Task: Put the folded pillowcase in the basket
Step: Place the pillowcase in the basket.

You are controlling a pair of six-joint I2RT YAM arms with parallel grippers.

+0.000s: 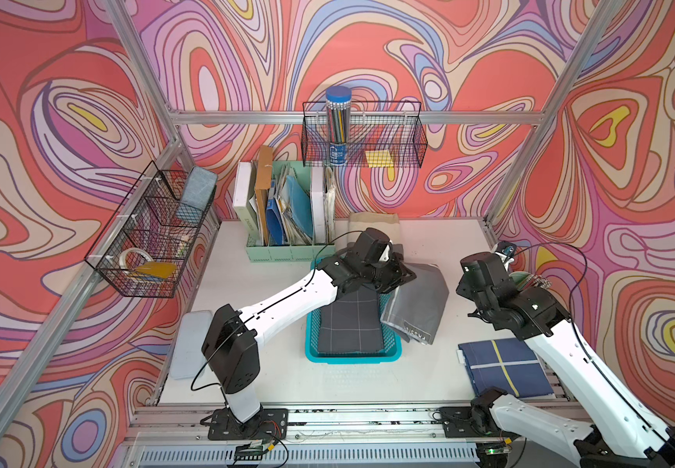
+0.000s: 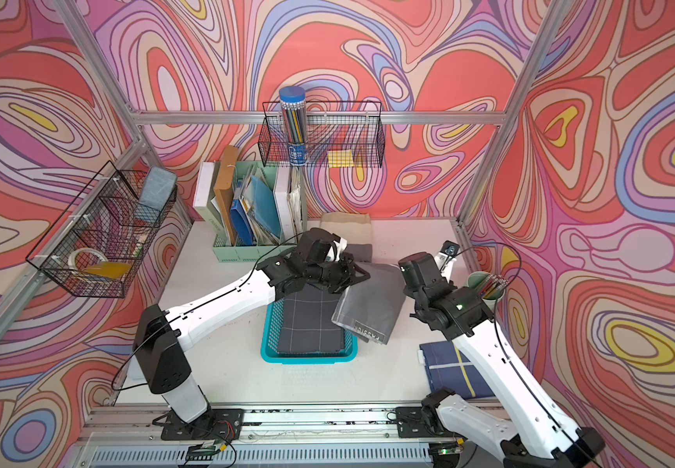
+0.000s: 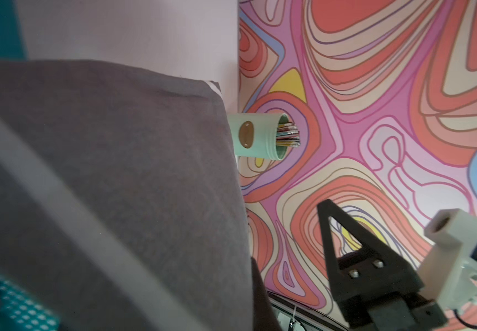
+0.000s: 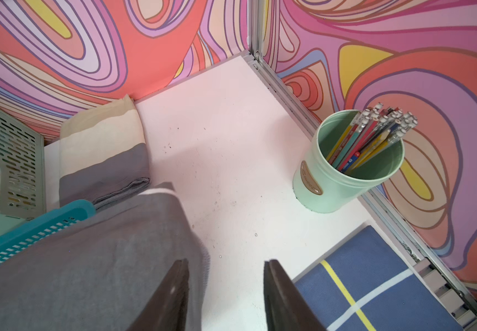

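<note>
Overall, the white table (image 1: 287,381) carries the basket (image 1: 352,358), whose long axis runs from the arm bases toward the back wall; the left arm reaches across its far end. Below the left gripper (image 1: 402,279), and back toward that arm's own base, lies the basket's opening, which already holds a dark grid-lined cloth (image 1: 350,320). The grey pillowcase (image 1: 421,300) hangs from the left gripper, which is closed on the cloth's far edge. From the grip the cloth falls away on the right arm's side. One edge overlaps the basket's rim there, and most of it lies outside, over the table. Its long axis runs roughly parallel to the basket's, slightly skewed. The coming move therefore appears to turn on a sideways offset: the pillowcase has to travel from where it hangs toward the left arm's own side to come over the opening. The left arm, already holding it, is the nearer. The right gripper (image 4: 226,261) stands with jaws apart and nothing between them, just beside the pillowcase's outer edge, with a blue yellow-striped cloth (image 4: 389,252) on its other side. Both top views show the overlap at the rim. The left wrist view shows mostly grey cloth close up and hides the jaws. Only the right wrist view shows bare table between the right jaws. The small lettered label (image 1: 417,330) near the pillowcase's hanging end reads only from above.
</note>
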